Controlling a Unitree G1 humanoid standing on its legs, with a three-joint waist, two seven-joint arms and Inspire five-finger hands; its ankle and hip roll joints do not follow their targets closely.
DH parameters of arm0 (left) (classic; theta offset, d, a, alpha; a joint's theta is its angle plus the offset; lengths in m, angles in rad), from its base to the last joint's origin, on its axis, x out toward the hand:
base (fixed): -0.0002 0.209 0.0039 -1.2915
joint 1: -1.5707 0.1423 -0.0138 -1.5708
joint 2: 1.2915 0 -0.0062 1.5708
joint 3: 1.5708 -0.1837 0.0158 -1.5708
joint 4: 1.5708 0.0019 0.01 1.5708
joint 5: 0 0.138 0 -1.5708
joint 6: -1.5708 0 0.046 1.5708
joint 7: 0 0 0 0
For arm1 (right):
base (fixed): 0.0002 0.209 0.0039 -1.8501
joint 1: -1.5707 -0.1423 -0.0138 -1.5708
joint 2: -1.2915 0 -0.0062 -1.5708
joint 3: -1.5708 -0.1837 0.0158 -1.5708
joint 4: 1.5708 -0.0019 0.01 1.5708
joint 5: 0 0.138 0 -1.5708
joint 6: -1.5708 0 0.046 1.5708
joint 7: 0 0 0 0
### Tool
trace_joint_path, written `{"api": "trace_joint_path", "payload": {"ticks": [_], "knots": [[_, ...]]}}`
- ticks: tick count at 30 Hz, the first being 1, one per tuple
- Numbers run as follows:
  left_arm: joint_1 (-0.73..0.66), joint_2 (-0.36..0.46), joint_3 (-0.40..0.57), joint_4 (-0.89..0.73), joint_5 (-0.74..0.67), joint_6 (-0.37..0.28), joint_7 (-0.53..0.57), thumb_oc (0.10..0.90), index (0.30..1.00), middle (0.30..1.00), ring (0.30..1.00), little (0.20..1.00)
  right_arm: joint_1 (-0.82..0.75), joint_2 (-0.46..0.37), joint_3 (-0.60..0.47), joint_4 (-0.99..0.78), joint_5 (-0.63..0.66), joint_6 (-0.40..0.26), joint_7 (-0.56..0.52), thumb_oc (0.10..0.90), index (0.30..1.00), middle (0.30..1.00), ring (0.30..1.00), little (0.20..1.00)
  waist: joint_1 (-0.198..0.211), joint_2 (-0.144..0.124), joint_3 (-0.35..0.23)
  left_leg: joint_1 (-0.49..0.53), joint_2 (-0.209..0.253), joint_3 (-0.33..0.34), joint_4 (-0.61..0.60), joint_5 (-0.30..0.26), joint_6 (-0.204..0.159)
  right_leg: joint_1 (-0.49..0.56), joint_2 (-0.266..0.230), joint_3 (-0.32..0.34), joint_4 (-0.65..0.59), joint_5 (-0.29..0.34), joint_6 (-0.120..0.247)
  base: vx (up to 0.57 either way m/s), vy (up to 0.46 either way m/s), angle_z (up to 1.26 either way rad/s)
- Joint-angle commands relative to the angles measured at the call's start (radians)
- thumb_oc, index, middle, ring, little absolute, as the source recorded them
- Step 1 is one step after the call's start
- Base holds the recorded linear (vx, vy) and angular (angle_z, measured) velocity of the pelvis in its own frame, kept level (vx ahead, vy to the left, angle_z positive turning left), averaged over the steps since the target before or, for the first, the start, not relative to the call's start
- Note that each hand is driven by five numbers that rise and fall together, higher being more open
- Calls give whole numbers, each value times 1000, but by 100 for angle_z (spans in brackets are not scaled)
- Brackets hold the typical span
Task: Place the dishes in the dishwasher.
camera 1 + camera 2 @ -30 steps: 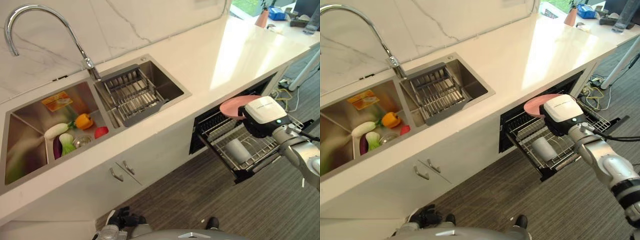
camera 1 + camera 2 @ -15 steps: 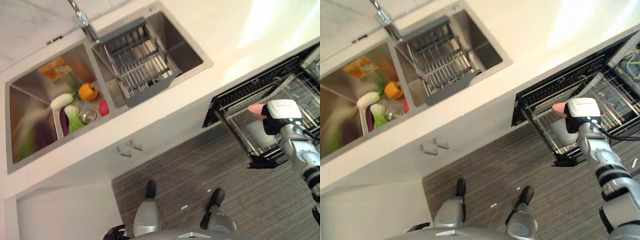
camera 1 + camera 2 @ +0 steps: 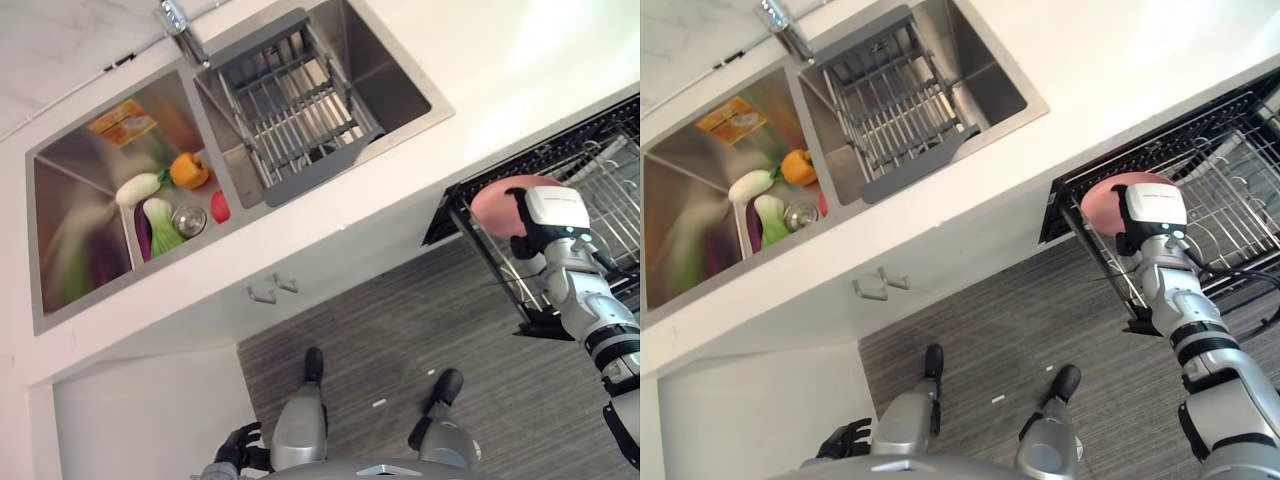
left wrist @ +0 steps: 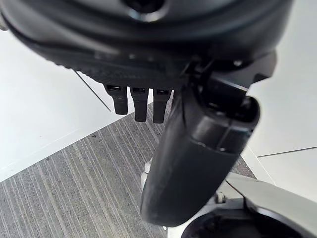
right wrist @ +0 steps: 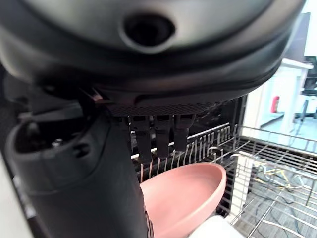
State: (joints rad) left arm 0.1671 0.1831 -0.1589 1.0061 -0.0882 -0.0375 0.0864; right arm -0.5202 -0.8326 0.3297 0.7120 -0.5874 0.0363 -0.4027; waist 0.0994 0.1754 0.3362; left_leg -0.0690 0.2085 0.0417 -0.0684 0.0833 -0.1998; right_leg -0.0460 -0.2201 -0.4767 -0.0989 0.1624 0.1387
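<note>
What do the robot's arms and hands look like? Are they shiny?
The right arm is silver-grey with black bands at its joints. Its right hand wears a white cover over a dark body. The left hand is dark all over, with a thick rounded thumb beside a row of dark fingers.

Pink bowl [image 5: 185,196], plain, smooth, shallow and round, empty. Tilted on its side, let go by right hand [image 3: 545,222] in the back-left corner of the dishwasher's pulled-out wire rack [image 3: 1240,215]. Rack is black-framed with metal tines, open below the worktop [image 3: 480,70] edge, at the scene's right.
</note>
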Motion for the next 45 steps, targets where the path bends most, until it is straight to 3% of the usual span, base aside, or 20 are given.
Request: {"api": "trace_joint_path", "payload": {"ticks": [1,3,5,7,9,10,11,15,19,20,21,22,26,27,30,32,34,45], "knots": [[24,58,-40,51,4,5,19,800,900,900,900,900,5,-100,-96,-96,51,35,-153,800,900,900,900,900,-5,-53,-88,-14,-20,14,82,-77,46,17,-36,61,28,-132,40,49,4,-30],[31,61,-6,52,8,12,17,800,900,900,900,900,99,-131,-226,-182,51,54,-184,800,900,900,900,900,-24,-68,-93,-2,-18,25,119,-110,52,28,-34,81,30,-135,39,73,7,-17],[31,63,-9,52,8,12,17,800,900,900,900,900,108,-131,-233,-187,50,55,-183,800,900,900,900,900,-21,-68,-94,-1,-18,26,120,-111,52,29,-34,82,29,-135,39,25,6,-10],[37,61,23,59,16,19,19,800,900,900,900,900,242,-133,-404,-256,65,76,-233,800,900,900,900,900,-45,-83,-103,11,-19,40,133,-126,60,35,-33,95,29,-133,39,50,17,-26],[35,57,32,62,15,22,21,800,900,900,900,900,293,-124,-465,-273,77,83,-250,800,900,900,900,900,-54,-88,-106,19,-18,45,132,-130,60,35,-32,100,30,-133,39,66,10,-15],[37,51,58,68,16,27,20,800,900,900,900,900,408,-85,-589,-272,124,88,-267,435,352,352,352,352,-76,-96,-111,37,-15,57,125,-142,61,38,-27,110,32,-135,41,98,6,-22],[36,49,64,77,21,29,17,800,900,900,900,900,491,-21,-668,-228,171,97,-289,400,300,300,300,300,-83,-102,-119,45,-19,60,115,-139,65,34,-26,114,34,-131,40,115,-4,-27],[37,42,58,79,22,32,10,800,900,900,900,900,519,42,-696,-63,281,87,-298,400,300,300,300,300,-89,-104,-127,54,-17,59,100,-137,65,32,-19,116,32,-132,40,32,-21,-16],[34,36,34,65,9,35,1,800,900,900,900,900,460,99,-599,46,336,73,-264,400,300,300,300,300,-86,-102,-121,49,-14,56,85,-126,62,20,-14,116,29,-131,39,-16,-20,-17],[36,33,16,65,5,37,3,800,900,900,900,900,388,131,-494,70,337,60,-233,400,300,300,300,300,-73,-93,-111,49,-11,54,80,-120,60,22,-11,114,27,-133,37,-8,-15,-15],[36,33,18,64,5,37,3,800,900,900,900,900,383,131,-491,73,337,60,-233,400,300,300,300,300,-76,-94,-111,48,-11,54,79,-119,60,21,-11,114,27,-132,37,-4,-21,-9],[37,34,5,71,9,36,5,800,900,900,900,900,320,133,-397,86,308,56,-203,400,300,300,300,300,-60,-82,-103,51,-6,50,76,-116,56,27,-7,110,27,-139,36,-8,-4,6],[31,34,-3,80,10,34,11,800,900,900,900,900,249,124,-316,81,281,49,-184,400,300,300,300,300,-49,-76,-96,38,-9,39,71,-100,54,24,-10,99,25,-136,35,-22,-3,9],[30,39,-18,69,2,28,16,800,900,900,900,900,188,107,-253,80,258,43,-169,400,300,300,300,300,-29,-66,-87,28,-8,25,64,-90,49,27,-12,84,27,-140,35,-44,-12,28],[28,43,-36,58,-4,25,19,800,900,900,900,900,117,86,-204,96,258,30,-159,400,300,300,300,300,-13,-55,-82,9,-12,6,55,-75,45,23,-17,61,28,-138,36,-50,-23,48],[14,58,-63,62,2,23,15,800,900,900,900,900,23,59,-146,102,280,2,-136,400,300,300,300,300,18,-38,-71,-22,-16,-25,41,-49,38,25,-28,17,31,-137,37,-58,-45,52],[12,73,-76,66,14,18,6,800,900,900,900,900,-50,-11,-85,53,235,-14,-114,400,300,300,300,300,46,-25,-66,-42,-20,-52,23,-26,28,28,-36,-25,36,-138,40,-16,-44,45],[10,96,-107,89,21,10,3,800,900,900,900,900,-286,-140,32,-90,193,-55,-117,400,300,300,300,300,94,-5,-57,-103,-22,-101,-12,11,-8,41,-49,-116,50,-163,56,7,-30,38]]}}
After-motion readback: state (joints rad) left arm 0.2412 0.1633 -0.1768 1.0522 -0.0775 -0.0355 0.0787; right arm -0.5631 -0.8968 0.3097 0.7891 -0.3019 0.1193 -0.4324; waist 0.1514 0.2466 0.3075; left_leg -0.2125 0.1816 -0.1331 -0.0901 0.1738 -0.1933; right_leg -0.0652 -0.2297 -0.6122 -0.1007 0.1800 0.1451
